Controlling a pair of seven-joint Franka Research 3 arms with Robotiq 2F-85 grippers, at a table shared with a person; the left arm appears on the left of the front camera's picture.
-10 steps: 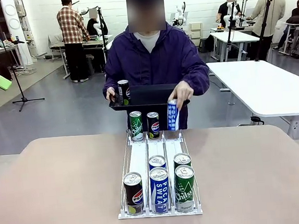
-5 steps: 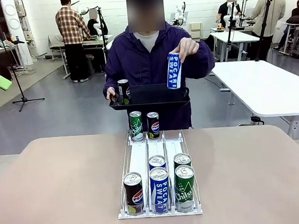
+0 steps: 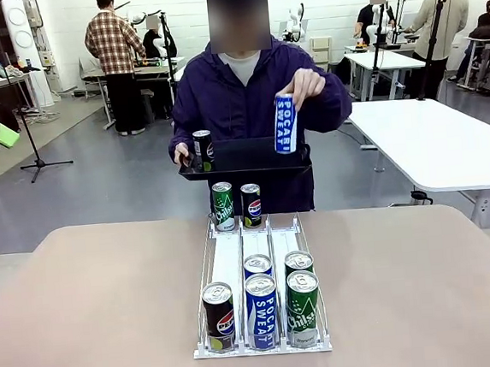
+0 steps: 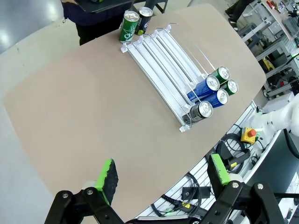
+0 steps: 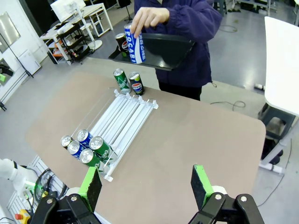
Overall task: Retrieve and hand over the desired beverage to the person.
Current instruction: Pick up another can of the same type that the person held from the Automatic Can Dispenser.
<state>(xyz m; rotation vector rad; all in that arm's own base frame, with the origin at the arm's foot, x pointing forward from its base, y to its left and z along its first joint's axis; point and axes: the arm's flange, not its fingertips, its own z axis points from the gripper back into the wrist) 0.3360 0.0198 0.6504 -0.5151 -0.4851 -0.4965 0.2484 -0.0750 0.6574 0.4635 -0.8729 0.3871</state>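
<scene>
The left pincer [image 4: 163,172] is fully open, green pads well apart, with nothing between them. It is held high, well clear of the tan rounded surface [image 4: 93,107]. The right pincer [image 5: 146,181] is likewise wide open and empty, high above the surface's edge on the robot's side.

Open surface lies on both sides of the white three-lane wire rack [image 3: 226,262], which runs down the middle from the robot's side to the far side.

Five upright cans stand at the rack's near end:
- Front row, side by side: a black Pepsi can [image 3: 219,316], a blue Pocari Sweat can [image 3: 261,309] and a green can [image 3: 303,307].
- Directly behind the latter two: a second blue can [image 3: 256,266] and a second green can [image 3: 298,263].

At the rack's far end stand a far green can [image 3: 222,206] and a far Pepsi can [image 3: 251,204].

The person [image 3: 250,97], in a dark purple-navy jacket, stands at the far edge and holds a black rectangular tray [image 3: 243,160] carrying an upright black tray can [image 3: 203,150]. The person's other hand [image 3: 305,82] grips a blue-and-white held can [image 3: 285,124] by its top at the tray's end. Whether this can rests on the tray cannot be told.
</scene>
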